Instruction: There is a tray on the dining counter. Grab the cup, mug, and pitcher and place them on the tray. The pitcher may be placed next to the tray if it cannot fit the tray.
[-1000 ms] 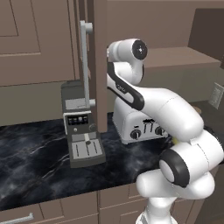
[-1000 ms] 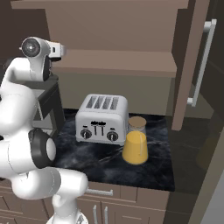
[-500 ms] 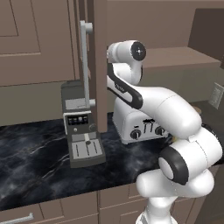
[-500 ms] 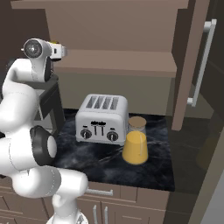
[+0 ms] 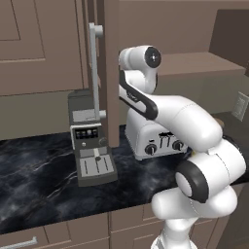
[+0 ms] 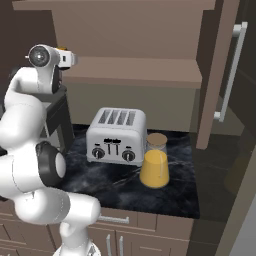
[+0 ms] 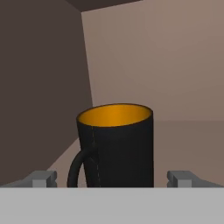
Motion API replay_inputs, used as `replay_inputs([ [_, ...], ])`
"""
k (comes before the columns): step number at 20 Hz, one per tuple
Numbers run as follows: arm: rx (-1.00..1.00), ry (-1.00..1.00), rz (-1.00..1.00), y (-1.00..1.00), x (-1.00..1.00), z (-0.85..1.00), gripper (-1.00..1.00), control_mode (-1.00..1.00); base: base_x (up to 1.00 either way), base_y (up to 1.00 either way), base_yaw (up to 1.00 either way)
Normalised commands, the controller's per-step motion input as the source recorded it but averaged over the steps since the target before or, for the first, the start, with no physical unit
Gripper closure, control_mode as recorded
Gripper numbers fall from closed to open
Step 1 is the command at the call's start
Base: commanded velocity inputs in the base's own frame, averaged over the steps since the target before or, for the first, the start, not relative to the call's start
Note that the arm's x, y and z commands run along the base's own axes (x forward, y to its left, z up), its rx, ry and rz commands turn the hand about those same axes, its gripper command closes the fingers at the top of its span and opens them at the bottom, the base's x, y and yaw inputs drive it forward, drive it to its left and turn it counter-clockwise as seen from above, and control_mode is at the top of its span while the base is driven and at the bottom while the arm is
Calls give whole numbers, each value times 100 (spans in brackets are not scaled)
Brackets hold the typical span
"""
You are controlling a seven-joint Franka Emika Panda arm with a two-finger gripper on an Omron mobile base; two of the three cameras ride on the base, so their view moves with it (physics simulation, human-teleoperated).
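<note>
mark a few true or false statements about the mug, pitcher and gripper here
1. The mug is black with an orange inside. True.
2. The gripper is shut on the mug. False: its jaws stand open, one on each side of the mug.
3. The pitcher stands beside the toaster. True.
4. The pitcher holds blue liquid. False: it is orange.
5. The mug lies on its side. False: it stands upright.

Brown wall cabinets with flat panel doors [image 5: 29, 44]; two doors stand open, long pale bar handle [image 6: 231, 70] on each. Open shelf [image 6: 135, 70] inside, tan back wall. Black marble worktop [image 5: 39, 185], white veins. On it: grey coffee machine [image 5: 90, 141], silver four-slot toaster [image 6: 116, 136]. Base drawers [image 5: 63, 233] below, brown. Wall socket [image 5: 240, 106] at right.
</note>
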Motion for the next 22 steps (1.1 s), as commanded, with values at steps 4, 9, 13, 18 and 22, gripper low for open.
replay_inputs([
  [4,0,0,0,3,11,0,-100,-100,0,0,0],
  [9,0,0,0,7,12,0,-100,-100,0,0,0],
  [13,0,0,0,7,6,0,-100,-100,0,0,0],
  [18,0,0,0,3,0,0,-100,-100,0,0,0],
  [22,0,0,0,0,0,0,-100,-100,0,0,0],
])
